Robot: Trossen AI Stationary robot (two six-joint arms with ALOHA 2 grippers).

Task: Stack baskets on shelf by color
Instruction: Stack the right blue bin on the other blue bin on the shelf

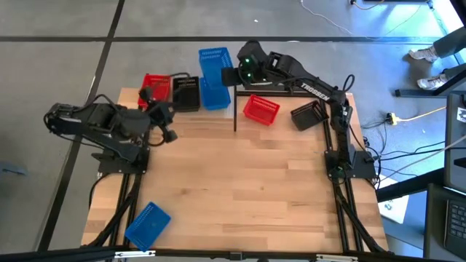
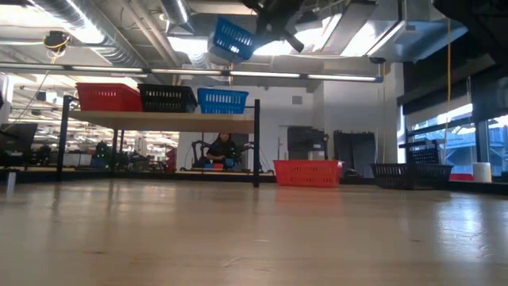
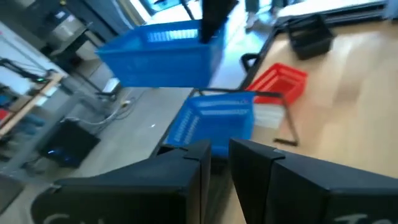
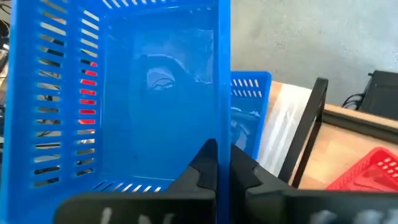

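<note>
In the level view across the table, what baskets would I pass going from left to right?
Red basket on the shelf → black basket on the shelf → blue basket on the shelf → red basket on the table → black basket on the table.

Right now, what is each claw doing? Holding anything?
Left gripper: nearly closed, a small gap between its fingers, holding nothing, beside the shelf.
Right gripper: shut on a blue basket, raised above the shelf.
</note>
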